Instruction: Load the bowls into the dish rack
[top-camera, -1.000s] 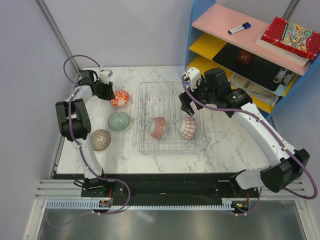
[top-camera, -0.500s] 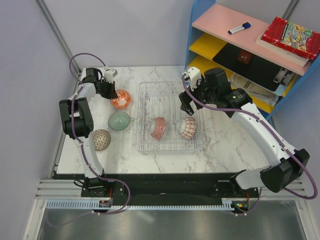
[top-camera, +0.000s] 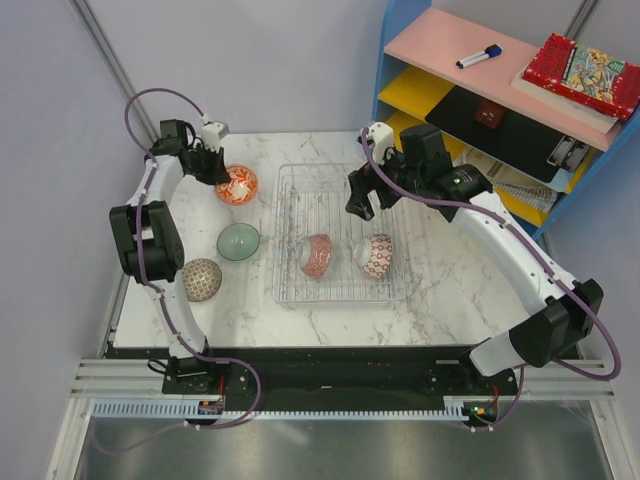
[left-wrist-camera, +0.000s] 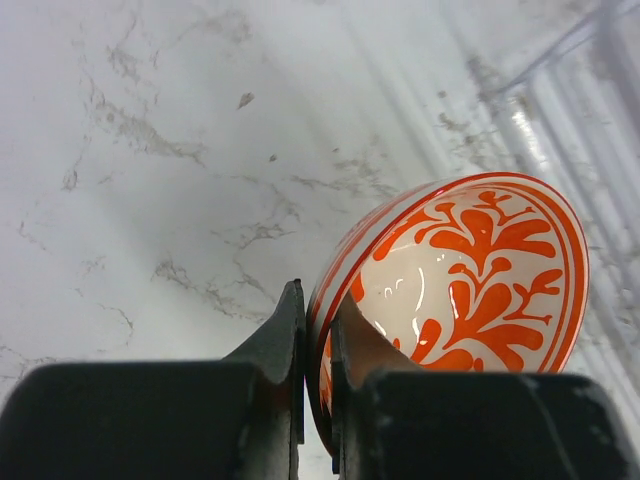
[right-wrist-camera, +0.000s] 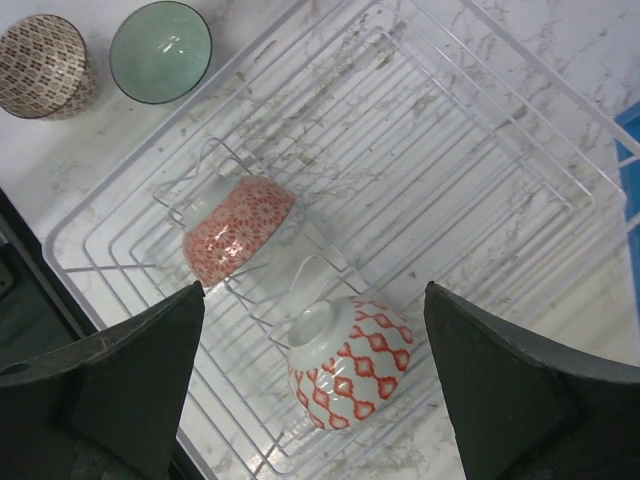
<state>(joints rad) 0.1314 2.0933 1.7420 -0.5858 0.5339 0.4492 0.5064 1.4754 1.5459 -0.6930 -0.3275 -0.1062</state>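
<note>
Orange-patterned bowl (top-camera: 237, 185): tilted on edge, rim clamped by left tool (left-wrist-camera: 318, 340), far-left part of table (top-camera: 440, 290). Dish rack (top-camera: 330, 190): just right of that bowl; carry likely runs rightward. Right tool (top-camera: 363, 207): fingers apart, above rack, holding nothing.

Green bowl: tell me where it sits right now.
In the top view the green bowl sits just left of the dish rack, with the brown patterned bowl just below-left of it in frame.

Blue marker (top-camera: 478, 57) on pink shelf (top-camera: 435, 42)
</note>
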